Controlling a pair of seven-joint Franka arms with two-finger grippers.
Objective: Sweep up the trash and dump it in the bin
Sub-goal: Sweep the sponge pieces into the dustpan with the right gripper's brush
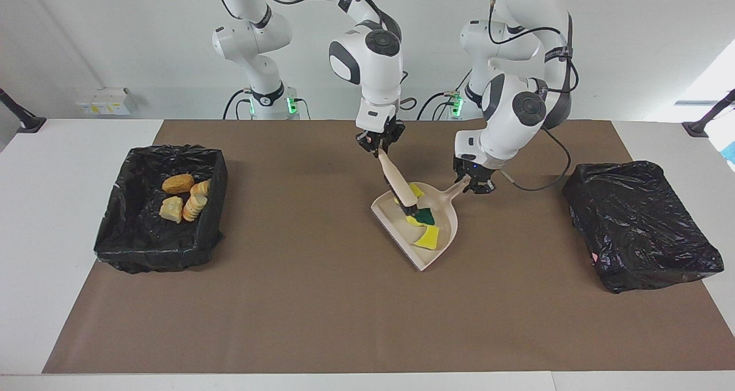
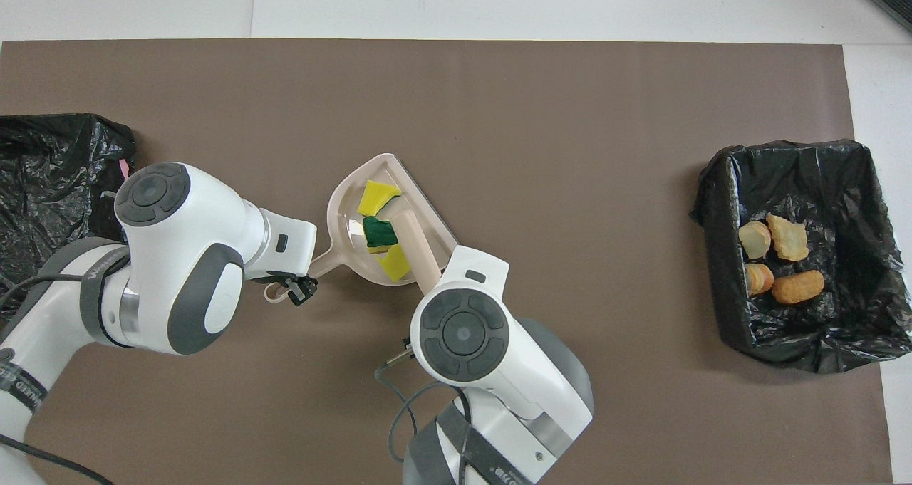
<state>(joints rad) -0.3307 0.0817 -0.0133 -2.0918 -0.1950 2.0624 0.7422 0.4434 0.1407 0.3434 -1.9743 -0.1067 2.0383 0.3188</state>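
The right hand [image 1: 379,145] is clamped on the top end of the beige brush [image 1: 397,184], which slants down from it toward four o'clock in the facing view, its dark bristles inside the dustpan [image 1: 442,247]. The left hand [image 1: 474,185] is closed on the dustpan's handle, at about two o'clock from the pan. In the pan lie the sponge pieces [image 1: 426,237]: a yellow one under the brush tip, the green-faced one just beside the bristles, and another yellow piece toward the pan's open lip at five o'clock from the brush. From overhead, the sponge pieces [image 2: 378,230] sit at eleven o'clock from the right hand and between the two hands. The bread chunks [image 1: 182,198] rest in the open black-lined bin [image 1: 143,247] at the right arm's end of the counter [image 1: 86,322]. A second bag-covered bin [image 1: 643,230] sits at the left arm's end.
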